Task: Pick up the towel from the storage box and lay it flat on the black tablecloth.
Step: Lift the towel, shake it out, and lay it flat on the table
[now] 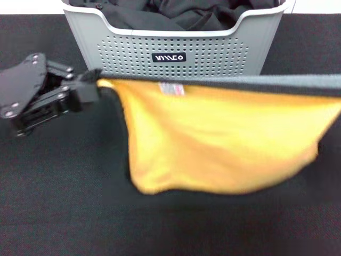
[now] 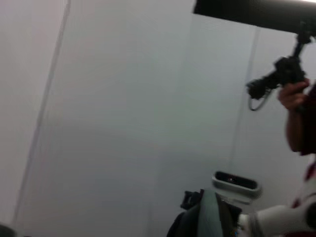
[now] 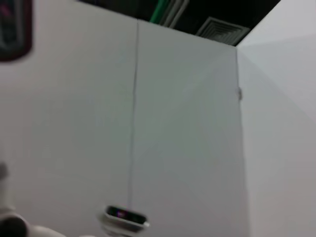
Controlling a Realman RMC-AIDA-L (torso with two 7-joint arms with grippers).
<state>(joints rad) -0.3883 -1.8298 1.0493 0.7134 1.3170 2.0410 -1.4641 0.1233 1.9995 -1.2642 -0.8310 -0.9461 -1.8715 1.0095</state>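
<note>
My left gripper (image 1: 95, 80) pinches the towel (image 1: 224, 144) by one top corner; it hangs spread before the storage box (image 1: 181, 50). My right gripper is out of view. Next: lower it flat onto the black tablecloth (image 1: 64, 202).

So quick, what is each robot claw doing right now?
Left gripper: shut on the plush yellow-orange towel, at its top corner.
Right gripper: not in view.

White stylised, unreadable lettering on the storage box (image 1: 176, 37) logo plate (image 1: 169, 57).
</note>
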